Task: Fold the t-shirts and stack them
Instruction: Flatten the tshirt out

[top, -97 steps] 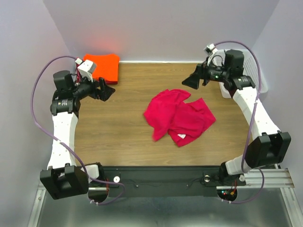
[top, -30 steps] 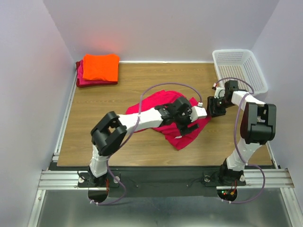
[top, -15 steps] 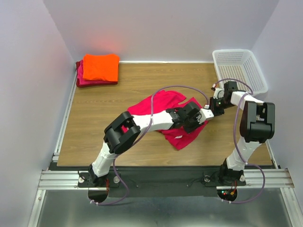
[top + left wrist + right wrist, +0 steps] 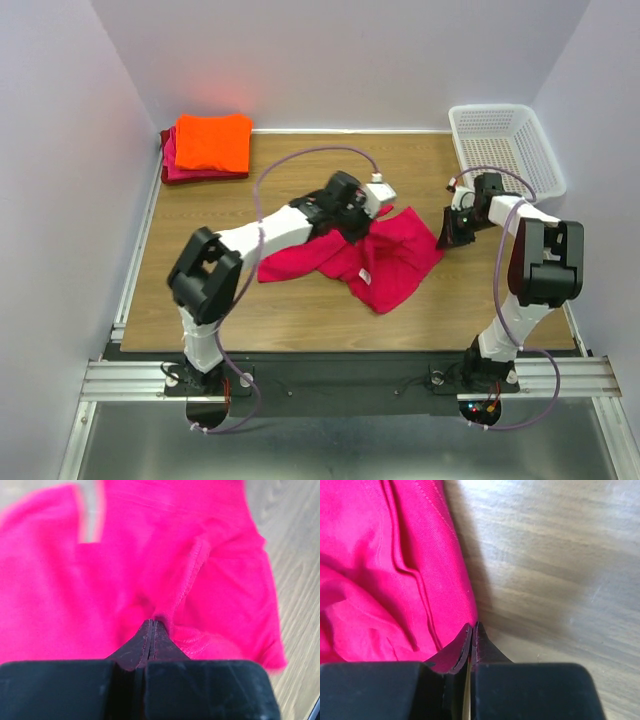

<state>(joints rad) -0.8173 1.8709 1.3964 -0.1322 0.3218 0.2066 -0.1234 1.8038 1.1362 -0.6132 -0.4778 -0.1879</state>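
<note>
Counter (image 4: 250, 205) held a crumpled pink shirt (image 4: 390, 262) at its middle; left pincer (image 4: 360, 222) pinched a fold in the shirt's middle, jaws pressed together on cloth; right pincer (image 4: 446, 238) nipped its right hem between closed jaws; orange shirt (image 4: 212, 140) lay folded atop red shirt (image 4: 171, 166) in the far-left corner; basket (image 4: 505, 150) stood far right.
</note>
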